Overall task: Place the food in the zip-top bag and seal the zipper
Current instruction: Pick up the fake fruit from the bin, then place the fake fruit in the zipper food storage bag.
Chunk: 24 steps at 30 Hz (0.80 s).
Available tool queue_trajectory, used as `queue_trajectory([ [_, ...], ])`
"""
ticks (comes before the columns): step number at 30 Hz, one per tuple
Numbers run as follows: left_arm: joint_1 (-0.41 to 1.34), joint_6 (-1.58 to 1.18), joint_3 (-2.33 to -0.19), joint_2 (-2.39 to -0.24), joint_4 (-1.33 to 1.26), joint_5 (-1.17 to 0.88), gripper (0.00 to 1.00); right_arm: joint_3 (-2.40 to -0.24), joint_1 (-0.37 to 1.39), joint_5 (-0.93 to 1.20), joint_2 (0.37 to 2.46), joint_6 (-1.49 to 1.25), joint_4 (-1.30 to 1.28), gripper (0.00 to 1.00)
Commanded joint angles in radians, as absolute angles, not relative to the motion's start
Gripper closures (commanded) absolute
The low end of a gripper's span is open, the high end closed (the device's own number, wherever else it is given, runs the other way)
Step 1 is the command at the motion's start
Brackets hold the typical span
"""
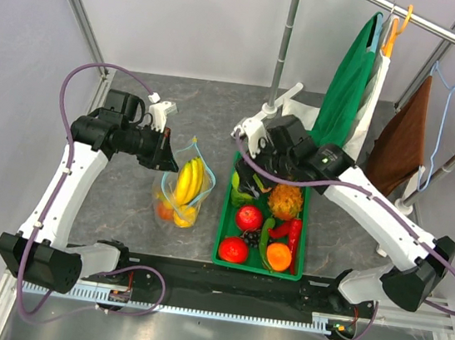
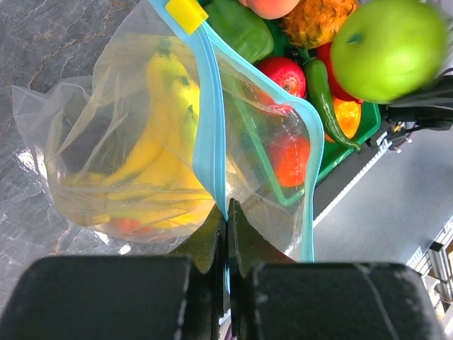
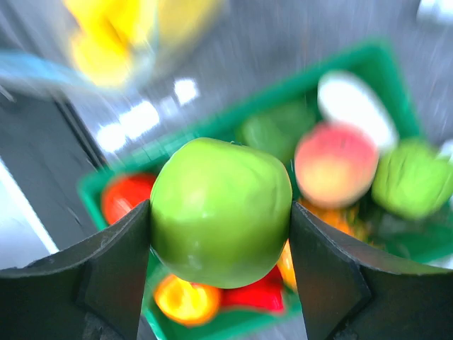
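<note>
A robot lab: panel walls (image 1: 189,14) enclose the grey table (image 1: 210,109), arms (image 1: 66,186) bolted at its near edge, clothes rail (image 1: 447,33) at its far right.

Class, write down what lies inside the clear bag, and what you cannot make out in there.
Inside the bag: a banana bunch, plus a reddish-orange piece at the bottom. The bananas and crinkled plastic cover most of that piece, so its kind is unclear.

Bright even light, blurry right-wrist view
</note>
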State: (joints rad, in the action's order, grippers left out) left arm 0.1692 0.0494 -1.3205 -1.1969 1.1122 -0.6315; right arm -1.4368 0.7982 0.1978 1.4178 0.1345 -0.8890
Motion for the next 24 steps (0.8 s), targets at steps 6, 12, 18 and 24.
queue_trajectory([
  [6,0.166,0.043,-1.319,-1.186,1.092,-0.687,0.98,-1.683,0.802,0.423,1.486,-0.159,-0.547,0.50],
  [12,0.166,0.038,-1.310,-1.192,1.091,-0.695,0.98,-1.672,0.885,0.434,1.569,-0.169,-0.479,0.52],
  [18,0.166,0.026,-1.321,-1.200,1.085,-0.735,0.98,-1.588,0.943,0.407,1.606,-0.133,-0.434,0.50],
  [24,0.164,0.028,-1.319,-1.206,1.085,-0.750,0.98,-1.560,1.015,0.393,1.623,-0.054,-0.465,0.45],
])
